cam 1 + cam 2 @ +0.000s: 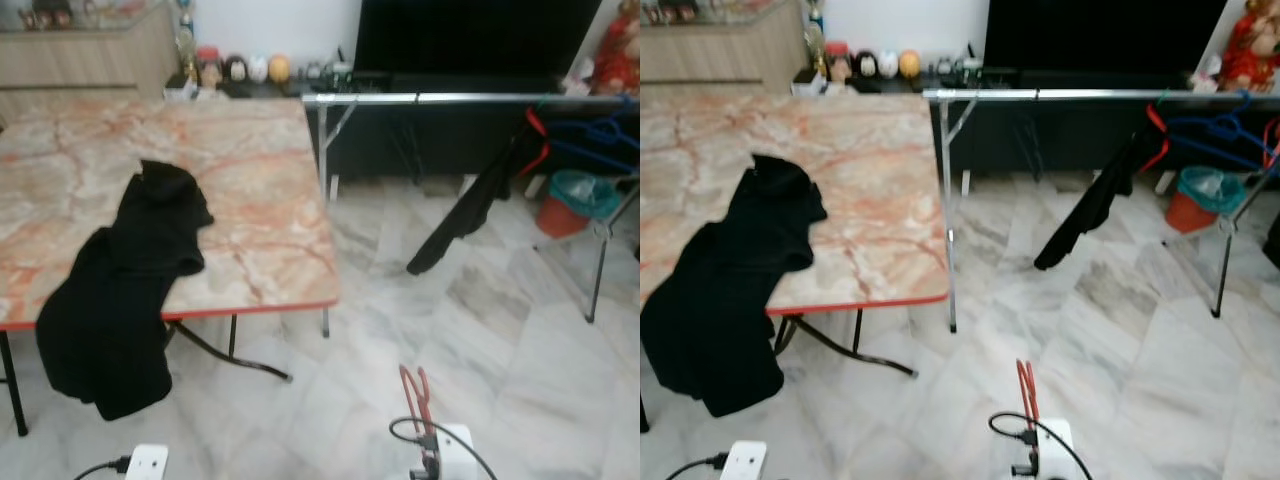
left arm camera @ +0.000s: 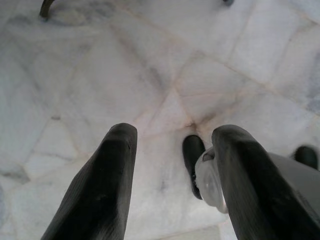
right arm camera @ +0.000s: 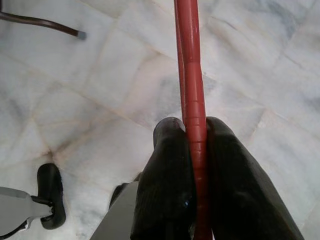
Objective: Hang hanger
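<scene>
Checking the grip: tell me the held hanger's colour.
Red hanger, clearest in the right wrist view.

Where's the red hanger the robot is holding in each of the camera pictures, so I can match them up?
Left eye view: the red hanger rises at bottom centre, right of the table.
Right eye view: bottom centre, again right of the table.
Left wrist view: not in it; the left gripper hangs open over the floor.
Right wrist view: runs down the middle, pinched in the right gripper.
Shared landmark: the marble floor.
</scene>
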